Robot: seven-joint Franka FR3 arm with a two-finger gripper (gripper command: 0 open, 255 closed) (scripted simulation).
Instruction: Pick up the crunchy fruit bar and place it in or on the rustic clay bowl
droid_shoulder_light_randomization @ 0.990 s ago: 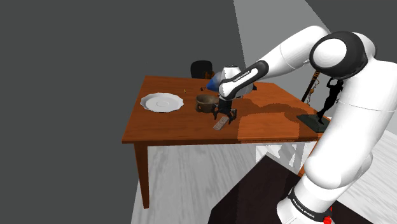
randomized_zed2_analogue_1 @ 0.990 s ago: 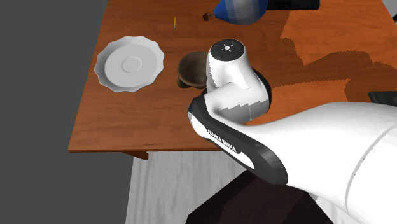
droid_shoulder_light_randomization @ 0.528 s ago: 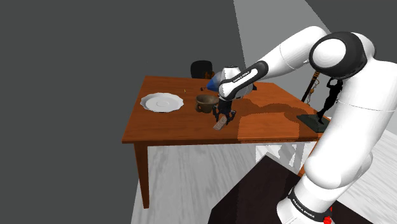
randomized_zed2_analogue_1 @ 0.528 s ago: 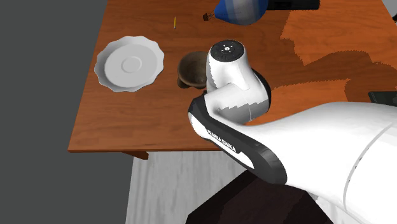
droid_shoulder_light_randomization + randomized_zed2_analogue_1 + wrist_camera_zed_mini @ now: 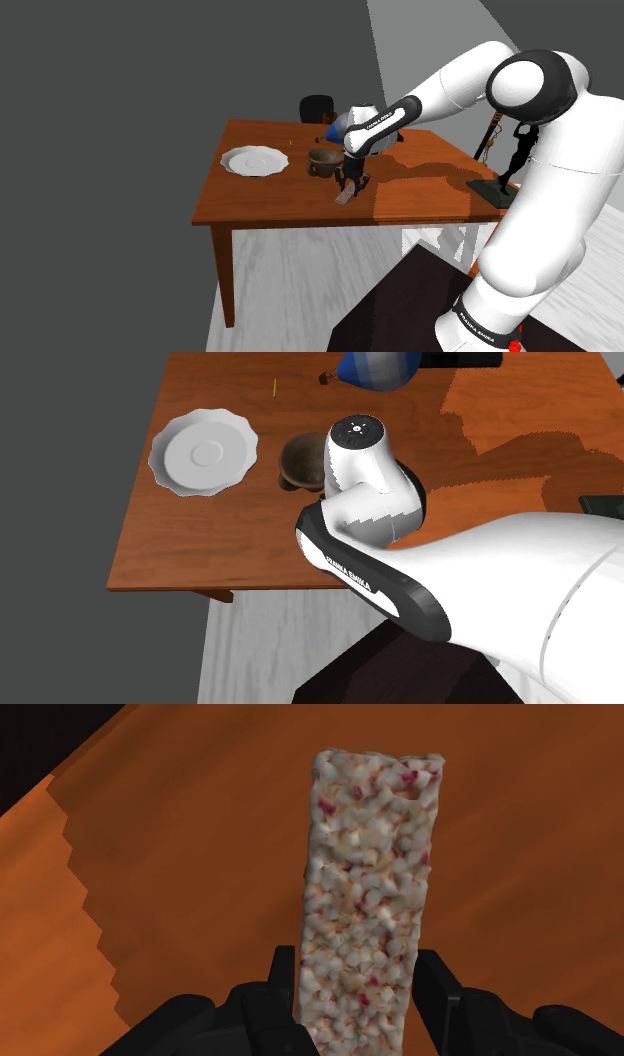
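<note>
bar: pale red-flecked crunchy bar (image 5: pixel 366 874) lay on brown wooden table (image 5: pixel 200 854)
gripper: black two-finger gripper (image 5: pixel 355 962) clamped its far end

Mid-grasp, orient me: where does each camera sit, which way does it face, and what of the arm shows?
Shoulder view: beside and behind the stand, looking down across the table; shows the arm reaching to the gripper at the fruit bar.
Second exterior view: above the arm, looking steeply down at the table; shows wrist and forearm partly covering the bowl.
Wrist view: on the hand, looking along the fingers clasping the fruit bar.
Shared: shoulder and second exterior views both show the bowl and white plate.
</note>
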